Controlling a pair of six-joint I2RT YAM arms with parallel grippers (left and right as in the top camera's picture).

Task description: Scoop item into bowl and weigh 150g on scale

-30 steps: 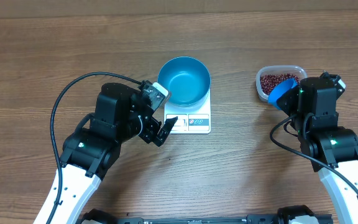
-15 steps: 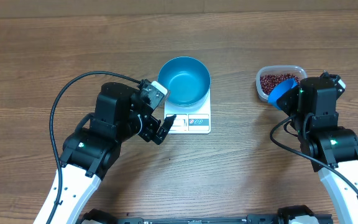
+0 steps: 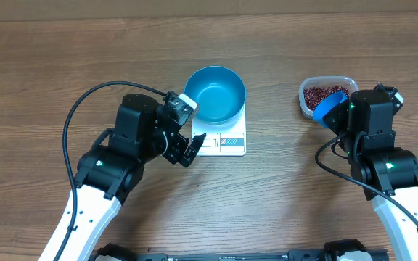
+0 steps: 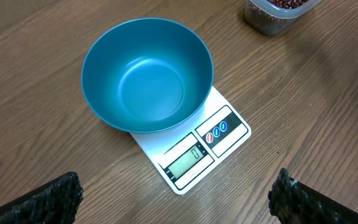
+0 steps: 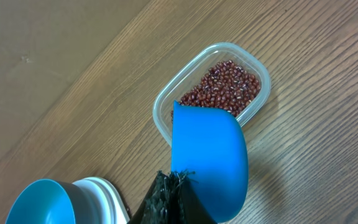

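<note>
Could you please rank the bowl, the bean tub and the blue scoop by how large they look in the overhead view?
1. bowl, clearly largest.
2. bean tub, one corner covered.
3. blue scoop, smallest as seen, though partly hidden.

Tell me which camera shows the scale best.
The left wrist view: the scale sits mid-frame, its display window and buttons clear, with only its back part under the bowl. Overhead shows it small, with just the front strip visible. The right wrist view catches only a white edge beneath the bowl.
</note>
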